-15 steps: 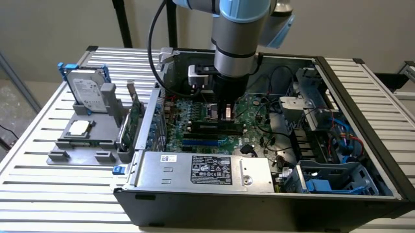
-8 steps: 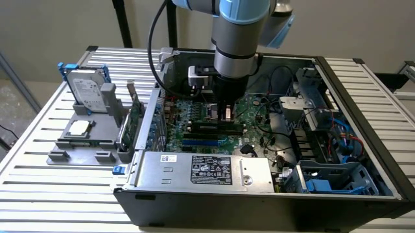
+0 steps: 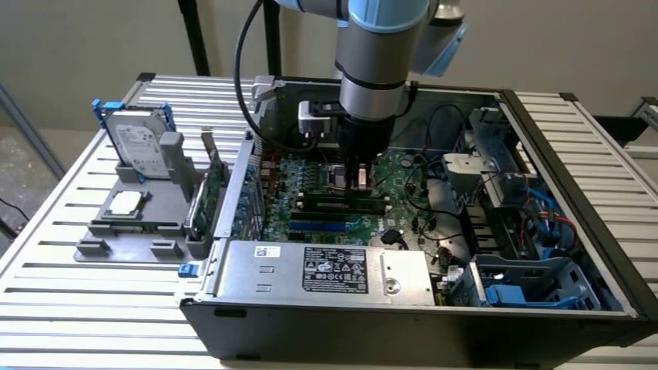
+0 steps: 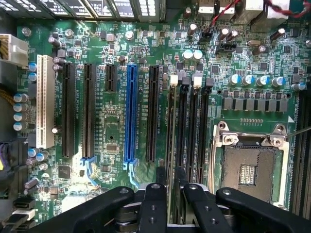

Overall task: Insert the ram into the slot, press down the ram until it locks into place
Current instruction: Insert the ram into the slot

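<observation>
Gripper: black gripper (image 4: 170, 173) is low inside the case, directly over the ram; cannot tell if it is clamped or released.
Ram: thin green circuit-board stick (image 4: 171, 136), on edge in the slot; likely upright so a straight push seats it.
Slot: long black memory socket with a white end latch (image 4: 173, 81), farthest from the square metal CPU socket (image 4: 248, 172).
Lock: cannot tell.
Case: open black computer case (image 3: 411, 331) holds the green motherboard (image 4: 112, 141) and a silver power supply box (image 3: 319, 270).
Tray: grey plastic tray (image 3: 103, 248), at the exterior view's left, holds an upright silver hard drive (image 3: 139, 142).
</observation>
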